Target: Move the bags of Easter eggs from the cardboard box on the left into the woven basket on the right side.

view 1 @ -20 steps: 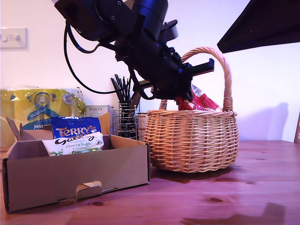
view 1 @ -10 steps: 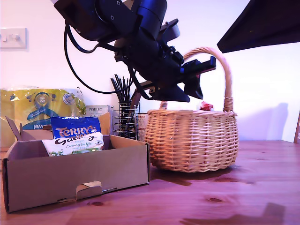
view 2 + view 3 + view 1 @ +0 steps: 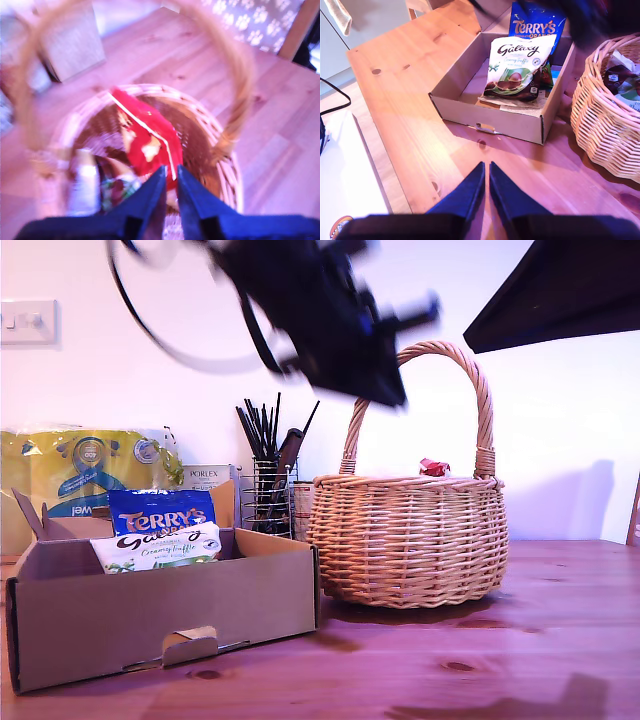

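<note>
The red-and-white bag (image 3: 150,132) lies inside the woven basket (image 3: 410,540); only its tip (image 3: 434,467) shows over the rim. My first gripper (image 3: 171,168) hovers above the basket (image 3: 220,165), shut with nothing between its fingers. In the exterior view it is a blur (image 3: 392,392) beside the handle. The blue Terry's bag (image 3: 160,520) and the white-and-green Galaxy bag (image 3: 160,548) stand in the cardboard box (image 3: 150,620) at the exterior view's left. My second gripper (image 3: 486,164) is shut and empty above the table, short of the box (image 3: 490,117).
Behind the box stand a wire holder of black sticks (image 3: 265,495), a white Porlex carton (image 3: 205,477) and a yellow plastic-wrapped pack (image 3: 80,465). Other wrapped items (image 3: 625,80) lie in the basket. A dark shape (image 3: 560,290) fills the exterior view's upper right.
My first gripper let go of the red-and-white bag, which dropped into the basket. The arm then rose quickly, up and toward the exterior view's left.
</note>
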You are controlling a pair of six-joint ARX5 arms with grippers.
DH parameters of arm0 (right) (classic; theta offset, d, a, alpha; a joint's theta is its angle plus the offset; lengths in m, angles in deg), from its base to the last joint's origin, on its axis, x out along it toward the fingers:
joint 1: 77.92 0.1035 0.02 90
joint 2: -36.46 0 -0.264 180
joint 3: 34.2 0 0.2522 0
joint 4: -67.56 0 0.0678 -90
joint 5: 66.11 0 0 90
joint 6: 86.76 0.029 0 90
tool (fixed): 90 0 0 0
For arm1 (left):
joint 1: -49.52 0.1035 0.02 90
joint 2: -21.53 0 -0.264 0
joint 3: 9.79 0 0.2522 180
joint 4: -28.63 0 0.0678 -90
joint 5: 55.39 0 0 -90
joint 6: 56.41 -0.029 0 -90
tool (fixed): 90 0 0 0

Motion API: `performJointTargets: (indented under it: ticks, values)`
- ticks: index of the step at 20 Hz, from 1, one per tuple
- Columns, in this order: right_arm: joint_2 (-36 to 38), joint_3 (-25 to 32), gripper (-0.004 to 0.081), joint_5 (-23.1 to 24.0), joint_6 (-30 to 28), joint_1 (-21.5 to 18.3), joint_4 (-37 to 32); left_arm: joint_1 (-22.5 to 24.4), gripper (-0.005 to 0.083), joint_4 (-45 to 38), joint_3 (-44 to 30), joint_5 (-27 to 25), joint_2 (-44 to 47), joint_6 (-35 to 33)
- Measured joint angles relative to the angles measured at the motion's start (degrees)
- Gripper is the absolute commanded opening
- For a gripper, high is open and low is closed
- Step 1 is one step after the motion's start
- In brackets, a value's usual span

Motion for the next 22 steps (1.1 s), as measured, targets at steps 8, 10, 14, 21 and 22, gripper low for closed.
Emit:
performJointTargets:
  ticks: [8, 10, 14, 21, 22]
  values:
    - [0.00, 0.00, -0.0012, 0.00, -0.22, 0.00, -0.02, 8.70, -0.0021, 4.83, -11.56, 5.53, 8.35, -3.58]
    - [0.00, 0.00, -0.0012, 0.00, -0.22, 0.00, 0.00, 12.44, -0.0021, 3.96, -17.77, 7.56, 13.25, -4.85]
    - [0.00, 0.00, -0.0012, 0.00, -0.24, 0.00, 0.00, 23.32, -0.0021, 1.81, -26.71, 15.45, 23.67, -5.31]
    - [0.00, 0.00, -0.0012, 0.00, -0.24, 0.00, 0.00, 32.09, 0.0040, 8.72, -28.81, 24.11, 27.02, -17.25]
    - [0.00, 0.00, -0.0012, 0.02, -0.24, -0.02, -0.02, 32.35, 0.0236, 8.74, -28.81, 24.74, 26.93, -19.19]
